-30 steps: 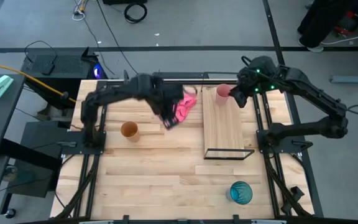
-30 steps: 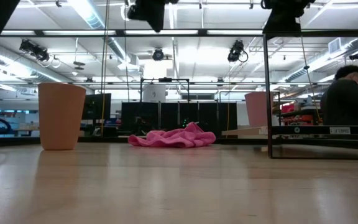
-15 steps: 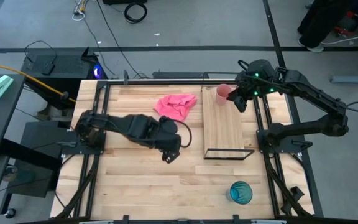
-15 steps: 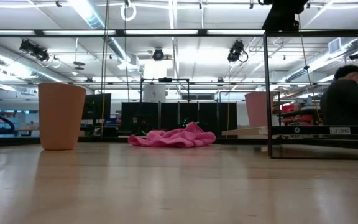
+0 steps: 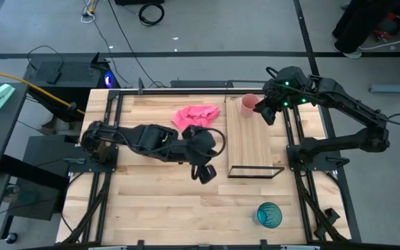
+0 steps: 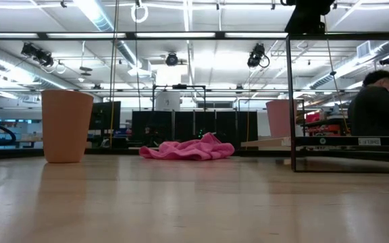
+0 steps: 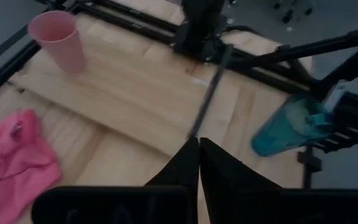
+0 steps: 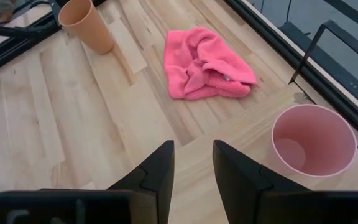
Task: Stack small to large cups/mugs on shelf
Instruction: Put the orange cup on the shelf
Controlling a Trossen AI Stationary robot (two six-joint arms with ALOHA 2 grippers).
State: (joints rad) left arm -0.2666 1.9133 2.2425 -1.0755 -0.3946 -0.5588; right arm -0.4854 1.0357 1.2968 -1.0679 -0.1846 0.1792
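In front of the pink cloth (image 5: 197,116), left of the shelf (image 5: 250,139), we see our left gripper (image 5: 205,172), fingers pressed together, empty. Our right gripper (image 5: 267,111), gaping, hovers beside the pink cup (image 5: 248,105) on the shelf; the left arm hides the orange cup (image 8: 87,25) from above.

My pink cup (image 5: 248,104) stands upright on the far end of the pale shelf (image 5: 251,142). The orange cup (image 8: 87,25) stands upright on the table; the teal cup (image 5: 269,214) sits near the table's front edge.
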